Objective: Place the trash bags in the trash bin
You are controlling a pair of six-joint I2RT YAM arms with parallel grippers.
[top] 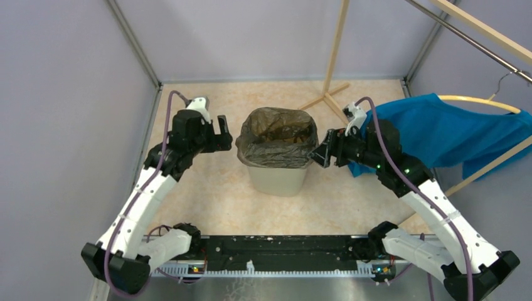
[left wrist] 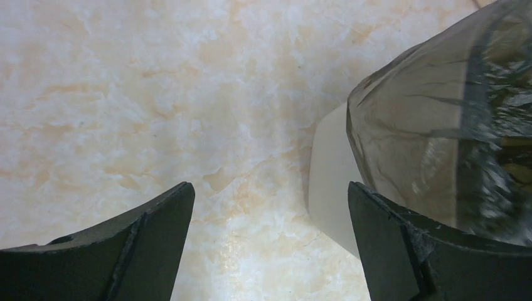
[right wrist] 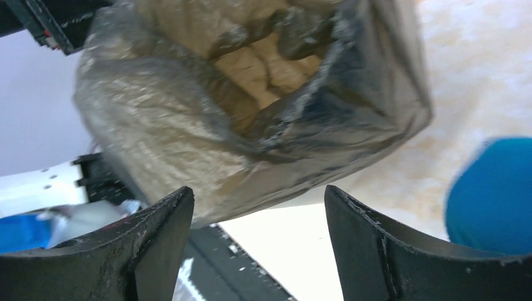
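Observation:
The cream-beige trash bin (top: 278, 178) stands upright in the middle of the floor. The wrinkly grey-brown trash bag (top: 276, 153) lines it, its edge folded over the rim and hanging down the sides. My left gripper (top: 223, 133) is open and empty just left of the rim; in its wrist view the bag (left wrist: 439, 132) and bin wall (left wrist: 329, 182) are at the right. My right gripper (top: 320, 153) is open and empty just right of the rim; its wrist view shows the bag's open mouth (right wrist: 263, 94) and the bin wall (right wrist: 295, 244) below.
A blue cloth garment (top: 452, 132) hangs on a hanger at the right, behind my right arm. A wooden stand (top: 329, 88) rises at the back. Grey walls enclose the marbled floor (top: 207, 194). The black base rail (top: 276, 251) runs along the near edge.

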